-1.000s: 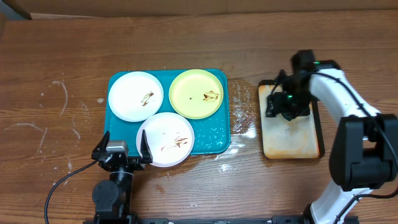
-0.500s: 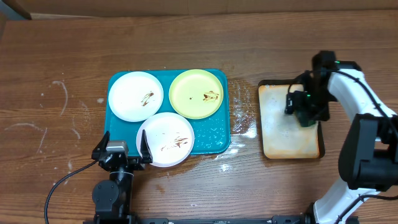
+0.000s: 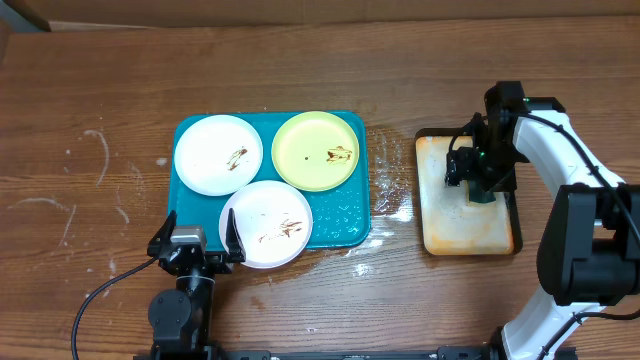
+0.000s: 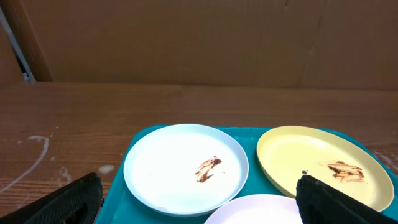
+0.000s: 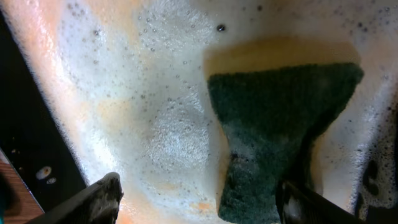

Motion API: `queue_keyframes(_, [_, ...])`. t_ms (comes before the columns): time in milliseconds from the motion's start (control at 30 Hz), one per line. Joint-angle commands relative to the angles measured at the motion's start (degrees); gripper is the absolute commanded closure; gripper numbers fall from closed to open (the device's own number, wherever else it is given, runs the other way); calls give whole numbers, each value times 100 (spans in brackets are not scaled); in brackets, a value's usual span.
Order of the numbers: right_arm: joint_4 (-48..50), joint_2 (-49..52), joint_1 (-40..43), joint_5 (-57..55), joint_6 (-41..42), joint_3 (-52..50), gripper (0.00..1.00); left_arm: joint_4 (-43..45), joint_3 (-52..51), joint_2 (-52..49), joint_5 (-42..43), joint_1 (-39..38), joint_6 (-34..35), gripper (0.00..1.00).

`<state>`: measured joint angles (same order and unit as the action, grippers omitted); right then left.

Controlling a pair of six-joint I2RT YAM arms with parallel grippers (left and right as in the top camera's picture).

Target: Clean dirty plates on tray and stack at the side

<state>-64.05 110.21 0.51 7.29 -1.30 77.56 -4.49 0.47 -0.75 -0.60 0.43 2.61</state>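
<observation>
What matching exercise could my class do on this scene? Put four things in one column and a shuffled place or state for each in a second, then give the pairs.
Column A
1. green sponge
2. left pincer
3. yellow-green plate
4. front white plate

Column B
a. open, holding nothing
b. at the teal tray's front edge
c. in suds on the beige tray
d. back right of the teal tray

Pairs: 1-c, 2-a, 3-d, 4-b

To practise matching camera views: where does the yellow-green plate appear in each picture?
Overhead: yellow-green plate at the upper right of the teal tray.
Left wrist: right side of the frame.
Right wrist: not in view.
Shared landmark: the teal tray under it.
</observation>
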Motion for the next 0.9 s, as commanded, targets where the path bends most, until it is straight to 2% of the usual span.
queue_keyframes(0, [26, 48, -13, 26, -17, -28, 18, 2, -20, 50, 63, 35, -90, 0])
queue_keyframes(167, [-20, -2, -9, -111, -20, 151, 16, 2, -20, 50, 63, 35, -90, 0])
queue_keyframes(333, [-380, -245, -9, -393, -22, 824, 12, 4, -20, 50, 63, 35, -90, 0])
queue_keyframes(400, [-544, -302, -9, -426, -31, 1115, 0, 2, -20, 50, 63, 35, -90, 0])
queue_keyframes(633, [-658, -254, 66, -249, -326, 1185, 0, 2, -20, 50, 63, 35, -90, 0])
queue_keyframes(800, [-656, -219, 245, -251, -317, 798, 9, 2, -20, 50, 63, 35, -90, 0])
queue_keyframes(867, [-632, -219, 332, -175, -313, 562, 10, 2, -20, 50, 63, 35, -90, 0])
